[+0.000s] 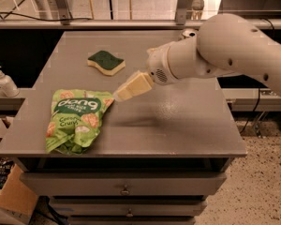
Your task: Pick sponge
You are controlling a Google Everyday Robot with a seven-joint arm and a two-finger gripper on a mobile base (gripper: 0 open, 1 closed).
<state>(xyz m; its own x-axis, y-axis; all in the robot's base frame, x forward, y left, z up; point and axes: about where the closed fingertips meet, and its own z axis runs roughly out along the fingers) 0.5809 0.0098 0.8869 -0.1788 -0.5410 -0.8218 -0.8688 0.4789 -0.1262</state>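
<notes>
The sponge [106, 61] lies flat, green side up, on the tabletop [187, 125], at 11 o'clock from the gripper [122, 93]. The gripper hovers empty just beside the snack bag [75, 121]; how far open it is cannot be told. A sound grasp likely needs travel toward 11 o'clock, then descent astride the sponge's narrow width.

The arm [234, 46] is showing smooth, rounded white shells dotted with small dark screw holes, and a round perforated grille is sitting on the wrist [160, 74]. The cream, wedge-shaped hand [124, 93] is hanging at eight o'clock from the wrist, over mid-bench [178, 125].
</notes>
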